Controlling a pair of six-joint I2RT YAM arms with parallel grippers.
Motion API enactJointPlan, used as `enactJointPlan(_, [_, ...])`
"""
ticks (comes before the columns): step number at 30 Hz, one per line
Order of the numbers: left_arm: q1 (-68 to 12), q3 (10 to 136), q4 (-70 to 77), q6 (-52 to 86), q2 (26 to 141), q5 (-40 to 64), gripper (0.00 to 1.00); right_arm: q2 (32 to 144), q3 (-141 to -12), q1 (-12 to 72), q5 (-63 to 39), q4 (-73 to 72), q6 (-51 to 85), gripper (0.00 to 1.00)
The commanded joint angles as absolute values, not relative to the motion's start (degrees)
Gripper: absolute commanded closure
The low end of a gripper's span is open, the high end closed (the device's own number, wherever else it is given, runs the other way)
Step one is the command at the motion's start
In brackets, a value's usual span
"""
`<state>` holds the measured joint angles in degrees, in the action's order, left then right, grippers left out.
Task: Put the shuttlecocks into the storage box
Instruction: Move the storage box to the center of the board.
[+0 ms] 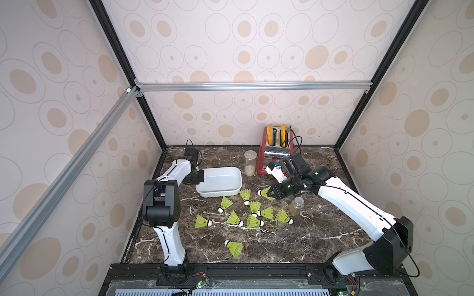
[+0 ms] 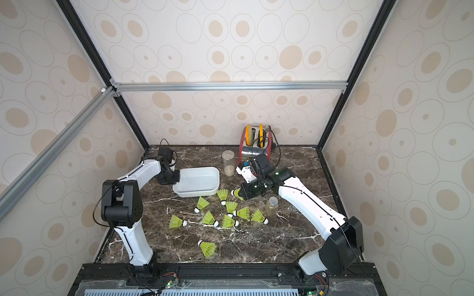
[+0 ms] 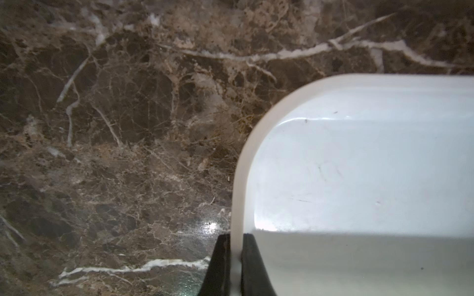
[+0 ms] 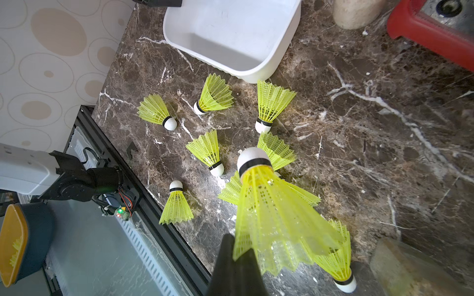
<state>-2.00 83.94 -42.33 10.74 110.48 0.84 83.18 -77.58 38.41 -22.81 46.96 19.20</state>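
My left hand (image 3: 236, 258) is clamped on the rim of the storage box (image 3: 256, 128). My right hand (image 4: 237, 258) pinches one shuttlecock (image 4: 269, 205) by its skirt above the counter (image 4: 372, 159); the other shuttlecocks (image 4: 215, 94) lie scattered beneath it, the box just beyond them.

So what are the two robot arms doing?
They're tidying up. The left gripper is shut on the rim of the shallow white plastic storage box. The right gripper is shut on the skirt of one neon yellow-green plastic shuttlecock, held above the brown marble table. The other shuttlecocks lie loose on the table, and the box is empty.
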Motion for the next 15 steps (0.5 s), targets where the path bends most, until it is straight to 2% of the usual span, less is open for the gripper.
enactJointPlan(1, [-2.94,84.90,-43.59,7.79,109.39,0.35,0.95,83.96,-79.32,37.99,-22.73,49.30,17.67,1.00])
enactJointPlan(4, [-3.64,84.90,-43.85,7.43,108.99,0.61,1.00,84.11,-79.42,38.03,-22.83,49.28,17.67,1.00])
enactJointPlan(15, [-7.46,83.16,-44.05,12.18,107.32,3.72,1.00,84.29,-79.40,37.31,-22.38,47.55,18.84,1.00])
